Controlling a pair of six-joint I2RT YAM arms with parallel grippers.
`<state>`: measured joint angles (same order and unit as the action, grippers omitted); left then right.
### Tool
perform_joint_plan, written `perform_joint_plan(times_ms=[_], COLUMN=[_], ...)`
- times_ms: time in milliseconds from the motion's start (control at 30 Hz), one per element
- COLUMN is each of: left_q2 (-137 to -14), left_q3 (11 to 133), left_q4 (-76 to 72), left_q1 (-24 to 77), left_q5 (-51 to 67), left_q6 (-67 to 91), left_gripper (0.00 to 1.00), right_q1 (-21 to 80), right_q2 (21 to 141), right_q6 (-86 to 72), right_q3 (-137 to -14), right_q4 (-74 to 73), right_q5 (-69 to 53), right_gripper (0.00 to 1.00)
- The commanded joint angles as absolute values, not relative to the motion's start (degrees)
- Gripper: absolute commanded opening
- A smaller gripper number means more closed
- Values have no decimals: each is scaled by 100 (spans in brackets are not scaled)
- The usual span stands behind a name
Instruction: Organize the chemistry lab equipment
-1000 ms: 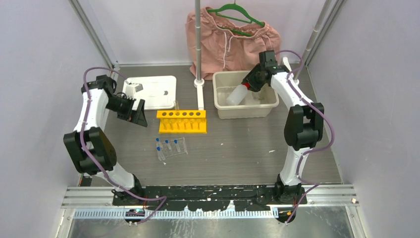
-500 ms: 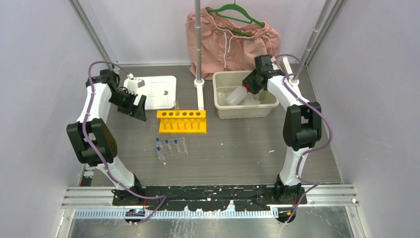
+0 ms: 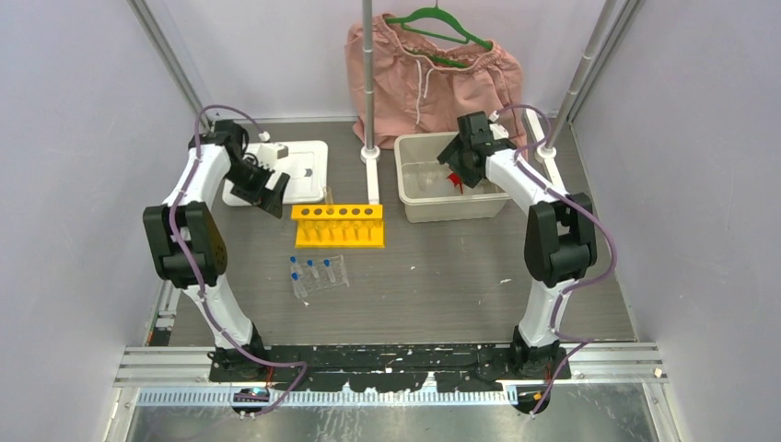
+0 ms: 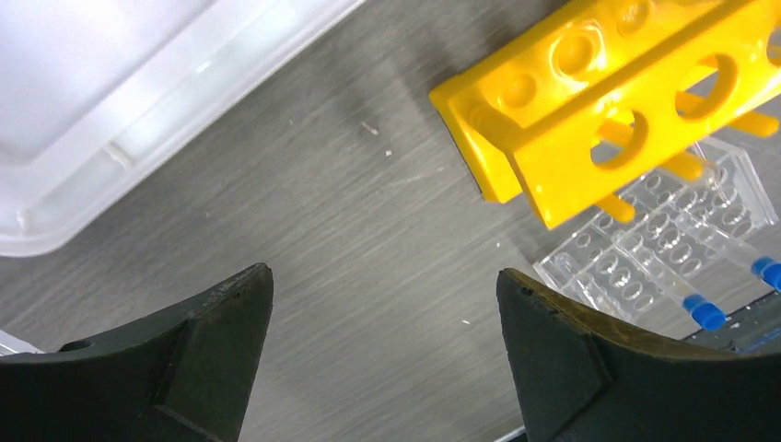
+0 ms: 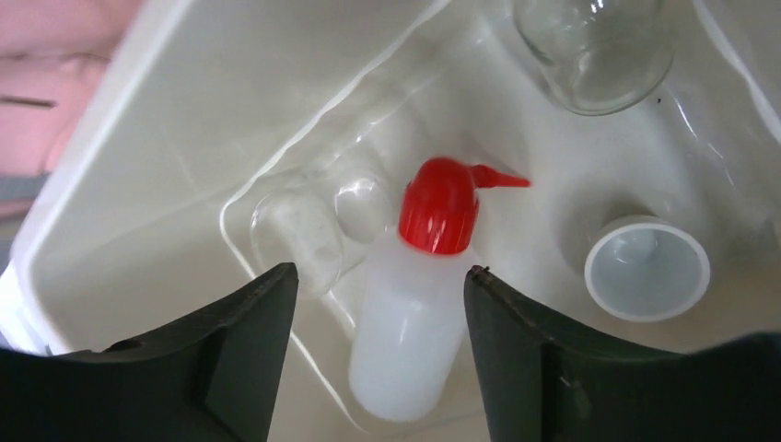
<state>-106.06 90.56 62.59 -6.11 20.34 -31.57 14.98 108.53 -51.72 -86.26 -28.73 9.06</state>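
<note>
One yellow rack (image 3: pixel 338 226), four blue-capped tubes (image 3: pixel 311 267), one squeeze bottle (image 5: pixel 414 313), two clear beakers (image 5: pixel 589 46), one white cup (image 5: pixel 646 267), one tray (image 3: pixel 456 209).

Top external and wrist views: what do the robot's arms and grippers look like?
The left arm and right arm have white links with bulky black joint housings. A purple cable loops loosely along each. The left gripper and right gripper each carry two matte black, wedge-shaped fingers tapering to blunt tips. No markings show.
</note>
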Motion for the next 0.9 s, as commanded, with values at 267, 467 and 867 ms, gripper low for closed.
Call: perform_joint_plan(times_ms=[267,467,867], left_q2=[-11488,-11747,-12114], left_q3=[9819,10081,9994], left_q4=[5821,5810,5423], left_q1=[-158,-158,-158], left_q5=[1442,1215,1032], left_q6=[-3780,-4360,-5322], left_gripper=[90,81,63], right_q1=[2249,2418,2322], right_q2=[8863,7936,7114], right_q6=[-4033,-3501,-3235], right_q3=[-8287,-7788,-7278], right_q4=[-2839,-2955,-2468], right_q5=[1998,1953,695], right_gripper=[100,100,98])
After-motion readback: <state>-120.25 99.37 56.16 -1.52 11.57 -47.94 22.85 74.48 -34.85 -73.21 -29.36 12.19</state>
